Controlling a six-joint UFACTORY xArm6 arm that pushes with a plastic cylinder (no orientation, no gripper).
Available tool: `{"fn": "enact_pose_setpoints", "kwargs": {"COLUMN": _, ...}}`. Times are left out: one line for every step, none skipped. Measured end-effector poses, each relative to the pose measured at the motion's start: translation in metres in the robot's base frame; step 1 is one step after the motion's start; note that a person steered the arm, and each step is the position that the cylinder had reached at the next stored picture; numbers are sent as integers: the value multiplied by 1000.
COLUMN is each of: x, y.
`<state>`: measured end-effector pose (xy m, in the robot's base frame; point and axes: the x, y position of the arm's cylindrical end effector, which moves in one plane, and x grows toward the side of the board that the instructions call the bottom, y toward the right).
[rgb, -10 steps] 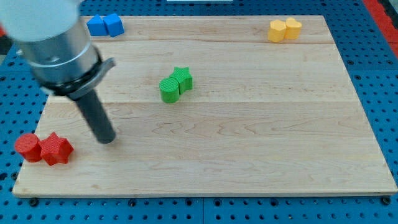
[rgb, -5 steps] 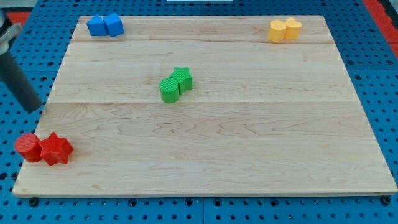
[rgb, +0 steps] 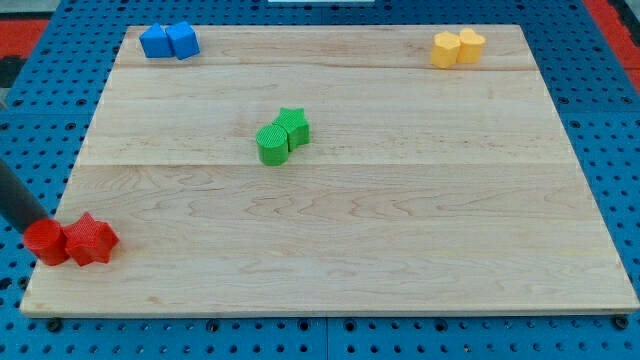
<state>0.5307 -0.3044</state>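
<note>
My tip (rgb: 38, 226) is at the view's left edge, touching the red cylinder (rgb: 44, 243) from upper left; red star (rgb: 90, 240) abuts it on the far side. No pincer fitted, just the rod. Green pair (rgb: 281, 136) sits well apart on the desk (rgb: 400, 220).

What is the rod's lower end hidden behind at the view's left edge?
My tip's lower end is hidden behind the red round block, which sits against the red star block. Whether the tip touches it cannot be told.
</note>
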Motion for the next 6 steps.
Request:
{"fn": "enact_pose_setpoints", "kwargs": {"x": 15, "y": 12}}
{"fn": "enact_pose_setpoints", "kwargs": {"x": 7, "y": 35}}
{"fn": "enact_pose_setpoints", "kwargs": {"x": -4, "y": 67}}
{"fn": "enact_pose_setpoints", "kwargs": {"x": -12, "y": 98}}
{"fn": "enact_pose_setpoints", "kwargs": {"x": -39, "y": 126}}
{"fn": "enact_pose_setpoints", "kwargs": {"x": -51, "y": 208}}
